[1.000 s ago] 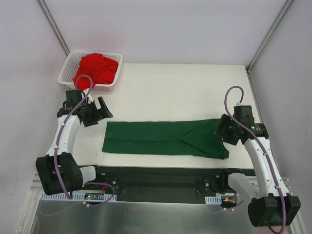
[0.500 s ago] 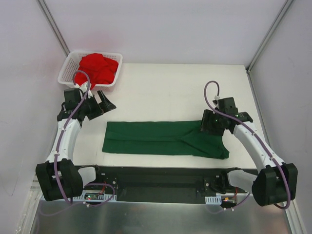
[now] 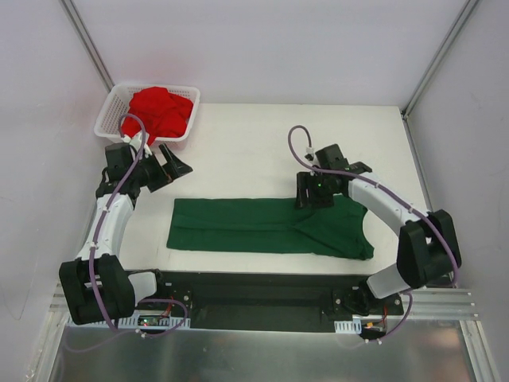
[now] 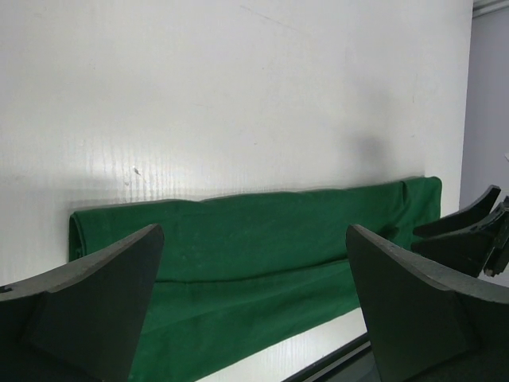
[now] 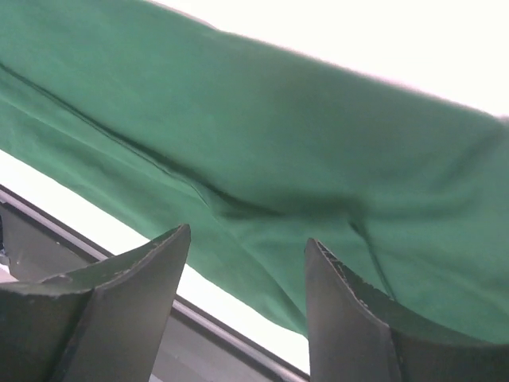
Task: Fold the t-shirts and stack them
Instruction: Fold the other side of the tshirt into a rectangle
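From the right wrist we mostly get the dark green cloth t-shirt, one long crease running across it. Our right gripper hangs over it, fingers spread, nothing between them. White tabletop shows beyond, black rail on the near side.

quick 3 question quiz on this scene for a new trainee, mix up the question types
1. Multiple choice: where is the red t-shirt?
A. heaped in the white basket
B. spread flat on the table
C. hanging from a gripper

2. True or false: the green t-shirt lies crumpled in a small heap.

3. Short answer: which gripper is above the green t-shirt, with its jaws apart and nothing between them?

Key
1. A
2. False. It lies flat on the table as a long folded strip.
3. The right gripper, near the strip's far edge.
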{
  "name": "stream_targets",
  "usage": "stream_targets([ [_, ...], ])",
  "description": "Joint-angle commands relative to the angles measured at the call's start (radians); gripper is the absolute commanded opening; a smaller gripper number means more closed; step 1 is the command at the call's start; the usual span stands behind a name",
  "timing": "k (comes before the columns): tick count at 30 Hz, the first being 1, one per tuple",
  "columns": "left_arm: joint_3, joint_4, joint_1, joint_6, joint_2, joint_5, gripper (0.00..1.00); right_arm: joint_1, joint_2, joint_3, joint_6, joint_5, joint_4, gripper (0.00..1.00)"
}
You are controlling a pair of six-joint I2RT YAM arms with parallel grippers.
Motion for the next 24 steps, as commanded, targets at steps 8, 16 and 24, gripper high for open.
stream_targets([
  [8, 0.001, 0.067, -0.007, -0.019, -0.026, -0.02, 0.99, 0.193, 0.221, 0.21, -0.026, -0.031, 0.057, 0.61],
  [16, 0.01, 0.067, 0.034, -0.024, -0.112, -0.06, 0.99, 0.307, 0.302, 0.277, -0.059, -0.002, 0.088, 0.61],
  [24, 0.011, 0.066, 0.103, -0.03, -0.132, -0.018, 0.99, 0.429, 0.388, 0.389, -0.135, 0.199, 0.053, 0.6],
])
